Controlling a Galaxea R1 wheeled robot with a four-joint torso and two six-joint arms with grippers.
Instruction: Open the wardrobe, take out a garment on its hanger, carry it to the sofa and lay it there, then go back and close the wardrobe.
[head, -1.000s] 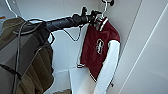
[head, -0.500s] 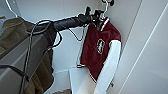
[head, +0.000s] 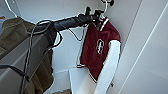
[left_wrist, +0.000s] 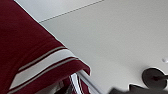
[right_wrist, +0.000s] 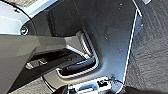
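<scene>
The wardrobe (head: 63, 53) stands open, its white door (head: 150, 55) at the right. The garment (head: 96, 50), maroon with white sleeves and a white emblem, hangs inside on the white hanger (head: 105, 8), whose hook is up at the rail. My left gripper (head: 96, 15) is at the hanger's neck, just above the striped collar; its grip is unclear. The left wrist view has the maroon collar (left_wrist: 37, 62) close up, with a white piece of the hanger (left_wrist: 75, 80) beside it. The sofa is out of view.
An olive-brown jacket (head: 15, 32) hangs at the left, behind my arm's cables (head: 35, 32). A white box-like surface (head: 77, 77) lies low inside the wardrobe. The right wrist view looks down on my own base (right_wrist: 105, 30) and grey carpet (right_wrist: 152, 50).
</scene>
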